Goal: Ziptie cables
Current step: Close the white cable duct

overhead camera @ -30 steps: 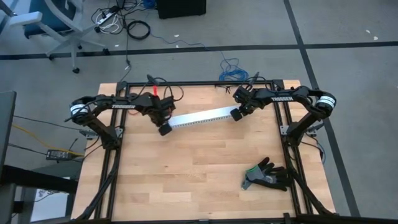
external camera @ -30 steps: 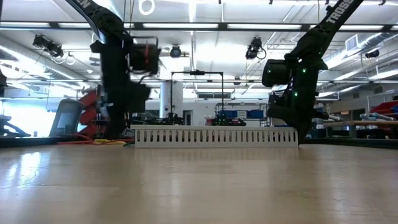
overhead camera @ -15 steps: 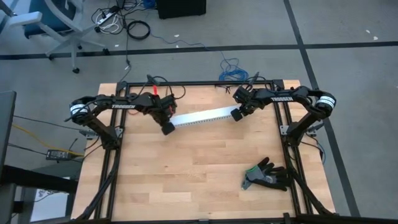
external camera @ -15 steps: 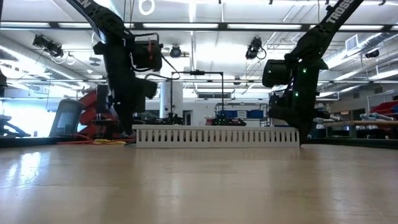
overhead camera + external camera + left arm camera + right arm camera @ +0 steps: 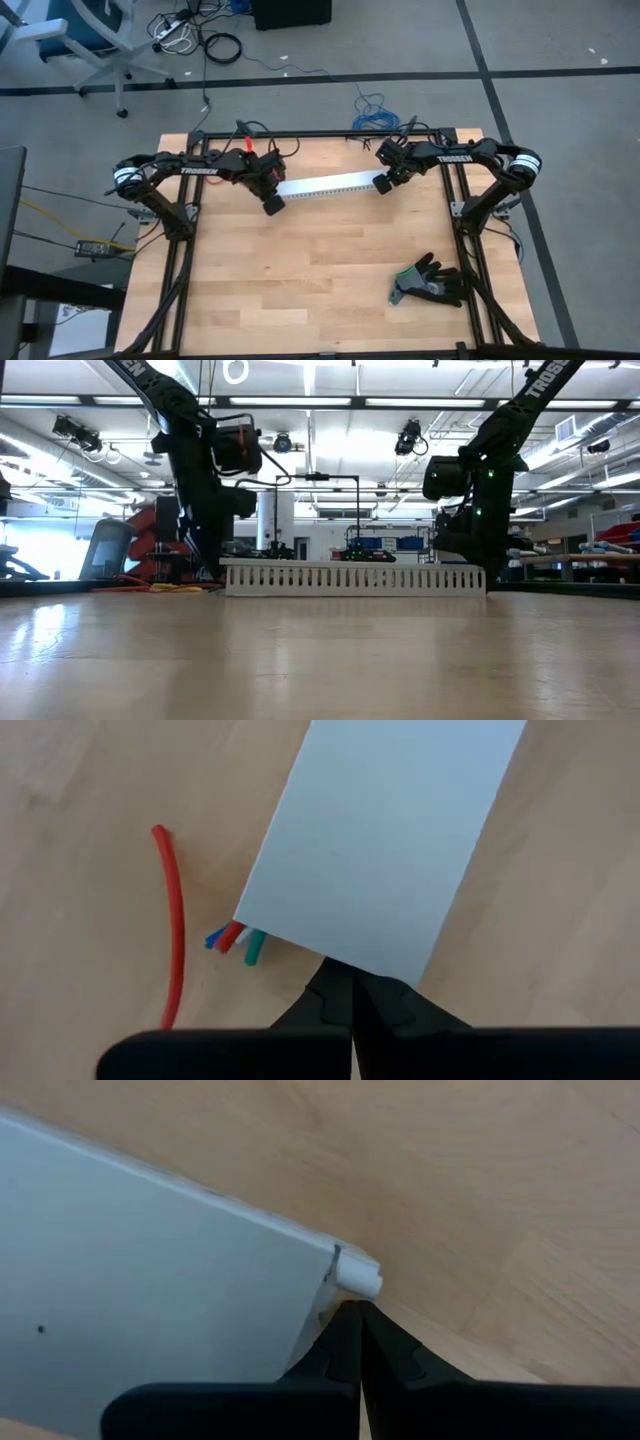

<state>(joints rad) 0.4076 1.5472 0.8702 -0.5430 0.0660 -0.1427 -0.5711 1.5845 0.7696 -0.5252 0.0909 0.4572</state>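
White duct (image 5: pixel 325 187) has shifted slightly rightward, apparently between both closed grippers.

left gripper (image 5: pixel 272 204) slid right along table | white slotted duct (image 5: pixel 325 186) pushed slightly right with it

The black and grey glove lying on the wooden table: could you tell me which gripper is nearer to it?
Right. The right gripper is at the far end of the white slotted duct, up-table from the glove. The left gripper is at the duct's other end, farther across.
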